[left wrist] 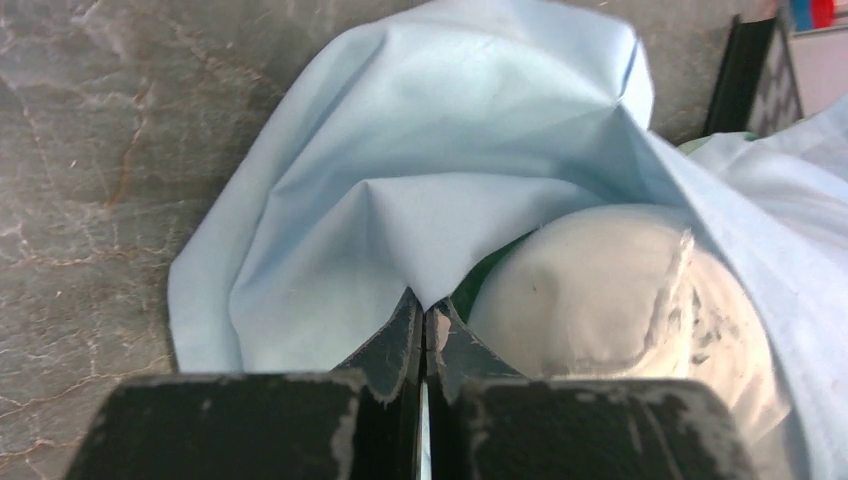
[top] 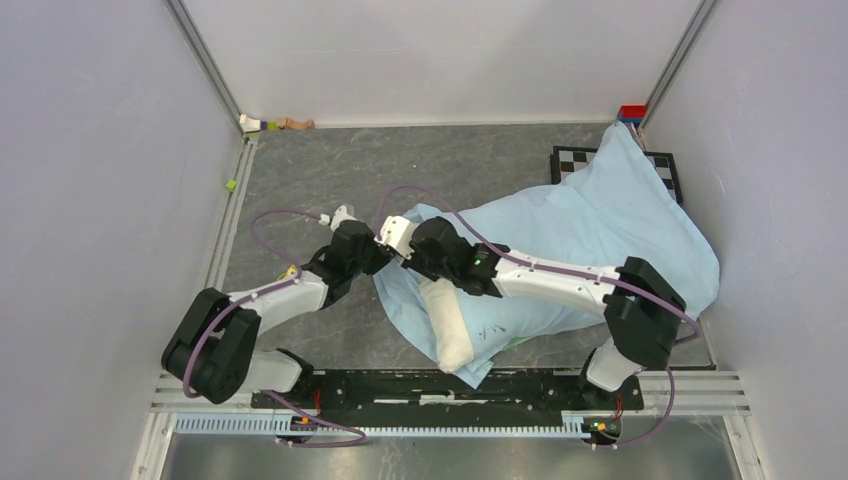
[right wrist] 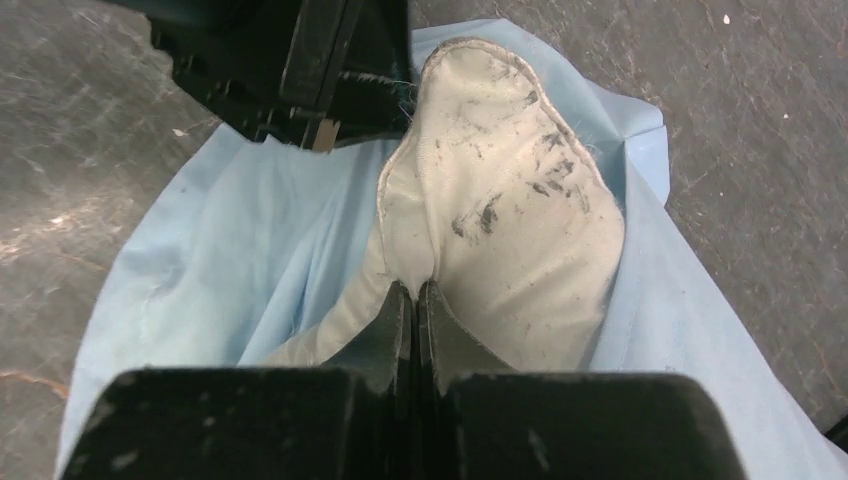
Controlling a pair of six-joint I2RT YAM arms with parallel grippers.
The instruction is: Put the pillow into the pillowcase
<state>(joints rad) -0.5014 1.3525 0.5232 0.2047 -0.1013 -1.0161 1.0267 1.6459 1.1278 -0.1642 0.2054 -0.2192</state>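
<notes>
Right gripper (right wrist: 418,290) is clamped shut on the pillow's (right wrist: 510,200) bare end. Just beside it at nine o'clock, the left gripper (left wrist: 425,310) pinches the pillowcase (left wrist: 420,150) hem. Overhead, the pillow stretches toward two o'clock, apparently mostly inside.

A robot test lab is shown. A grey stone-look bench (top: 450,165) is shut in by plain white walls (top: 100,150) and metal posts (top: 208,65). A left arm (top: 275,292) and a right arm (top: 560,280) are bolted to a black rail (top: 450,385). A black-and-white checkerboard (top: 572,160) is laid at the back.
</notes>
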